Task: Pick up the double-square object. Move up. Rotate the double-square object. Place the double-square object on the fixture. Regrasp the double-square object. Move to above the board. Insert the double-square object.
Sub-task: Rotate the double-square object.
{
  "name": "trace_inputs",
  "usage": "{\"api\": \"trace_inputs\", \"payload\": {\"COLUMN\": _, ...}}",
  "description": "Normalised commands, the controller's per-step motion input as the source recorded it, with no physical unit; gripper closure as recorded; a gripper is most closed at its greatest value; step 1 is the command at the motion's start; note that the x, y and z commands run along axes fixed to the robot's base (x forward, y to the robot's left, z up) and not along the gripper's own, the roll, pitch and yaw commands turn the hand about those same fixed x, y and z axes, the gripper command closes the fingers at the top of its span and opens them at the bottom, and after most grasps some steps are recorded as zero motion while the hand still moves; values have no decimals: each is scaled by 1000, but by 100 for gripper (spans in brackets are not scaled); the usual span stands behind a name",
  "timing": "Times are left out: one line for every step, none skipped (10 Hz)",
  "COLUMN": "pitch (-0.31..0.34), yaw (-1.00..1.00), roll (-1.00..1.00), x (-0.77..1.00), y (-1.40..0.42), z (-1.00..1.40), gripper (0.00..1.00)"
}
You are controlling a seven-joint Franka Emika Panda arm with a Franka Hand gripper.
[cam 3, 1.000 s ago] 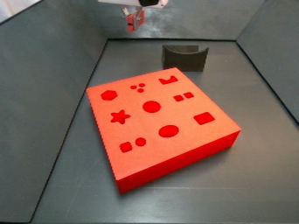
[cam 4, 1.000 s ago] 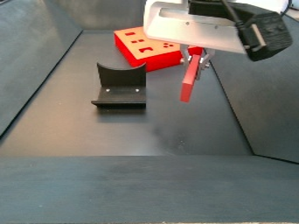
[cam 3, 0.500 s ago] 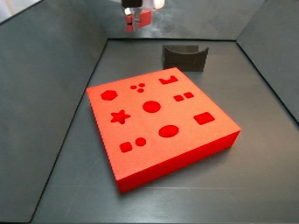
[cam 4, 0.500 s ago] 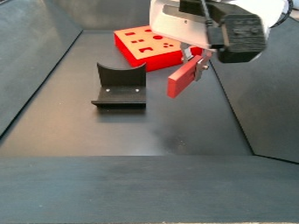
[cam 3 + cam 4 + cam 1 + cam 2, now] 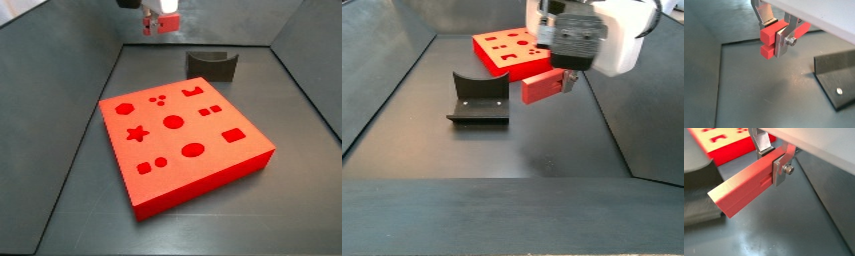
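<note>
- The gripper point(image 5: 771, 163) is hanging in the air over the floor, its silver fingers point(image 5: 779, 169) closed tight on the double-square object point(image 5: 747, 187); in a wrist view the piece is sticking out sideways from the jaws, held near one end
- The double-square object point(image 5: 543, 85) is lying nearly level in a side view, clear of the floor, beside the fixture point(image 5: 477, 101) and not touching it
- It is looking light, stiff and smooth-faced; gripping the flat faces nearer the middle is likely steadier, since an end hold is inviting pivoting
- The fixture is standing mid-floor, empty
- The board point(image 5: 504, 52) is lying farther off, toward the far wall; its holes point(image 5: 173, 122) are all showing open
</note>
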Motion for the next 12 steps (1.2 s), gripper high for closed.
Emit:
{"api": "trace_inputs", "payload": {"pitch": -2, "yaw": -1000, "roll": -1, "x": 5, "y": 20, "z": -23, "gripper": 100}}
{"api": "trace_inputs", "payload": {"pitch": -2, "yaw": -1000, "roll": -1, "x": 5, "y": 20, "z": -23, "gripper": 100}}
{"api": "trace_inputs", "payload": {"pitch": -2, "yaw": -1000, "roll": -1, "x": 5, "y": 20, "z": -23, "gripper": 100}}
{"api": "trace_inputs", "payload": {"pitch": -2, "yaw": -1000, "roll": -1, "x": 5, "y": 20, "z": -23, "gripper": 100}}
{"api": "trace_inputs", "payload": {"pitch": -2, "yaw": -1000, "roll": -1, "x": 5, "y": 20, "z": -23, "gripper": 100}}
{"api": "trace_inputs", "payload": {"pitch": -2, "yaw": -1000, "roll": -1, "x": 5, "y": 20, "z": -23, "gripper": 100}}
{"api": "trace_inputs", "payload": {"pitch": -2, "yaw": -1000, "roll": -2, "x": 5, "y": 19, "z": -23, "gripper": 100}}
{"api": "trace_inputs", "payload": {"pitch": -2, "yaw": -1000, "roll": -2, "x": 4, "y": 20, "z": -23, "gripper": 100}}
{"api": "trace_inputs", "payload": {"pitch": -2, "yaw": -1000, "roll": -2, "x": 4, "y": 19, "z": -23, "gripper": 100}}
{"api": "trace_inputs", "payload": {"pitch": -2, "yaw": -1000, "roll": -2, "x": 4, "y": 20, "z": -23, "gripper": 100}}
{"api": "trace_inputs", "payload": {"pitch": -2, "yaw": -1000, "roll": -2, "x": 4, "y": 19, "z": -23, "gripper": 100}}
{"api": "trace_inputs", "payload": {"pitch": -2, "yaw": -1000, "roll": -2, "x": 4, "y": 20, "z": -23, "gripper": 100}}
